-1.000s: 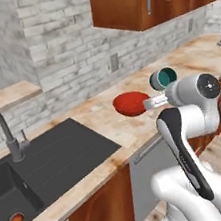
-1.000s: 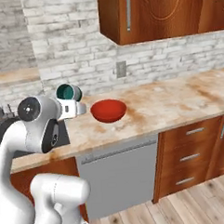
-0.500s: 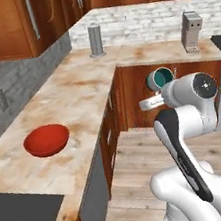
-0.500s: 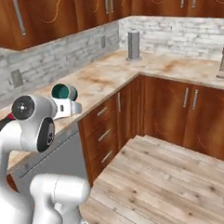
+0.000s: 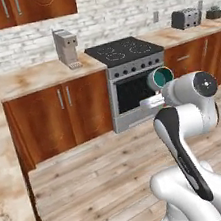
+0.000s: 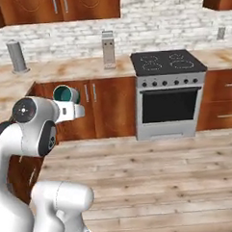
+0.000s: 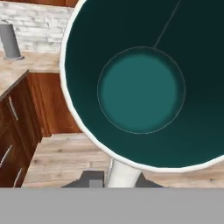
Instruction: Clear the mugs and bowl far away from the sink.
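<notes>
Gripper (image 5: 154,101) closed on the handle of the teal mug (image 5: 159,77); mug is carried off the counter, at the height of the arm's elbow joint, mouth turned back toward the hand camera. In the hand view the mug (image 7: 144,83) is close up: teal inside, pale rim, handle running down between the fingertips. Same mug in the right base view (image 6: 66,94), gripper (image 6: 78,110) just beside it.

Surroundings: stove (image 5: 123,52) with black top and oven (image 6: 170,105) ahead, wood floor (image 5: 102,174) between base and cabinets, a grey appliance (image 5: 66,48) on the counter (image 5: 36,76) left of the stove, toaster (image 5: 185,18) further right. No sink, bowl or yellow mug in these frames.

Progress, as a judgement: one mug is in transit and the base faces a part of the kitchen away from any sink, so the carry is well along but the mug is not yet set down. Left for this mug: reach a bare patch of counter, lower it, release. State of the bowl and the other mug cannot be told here; assume at least some of that remains.
</notes>
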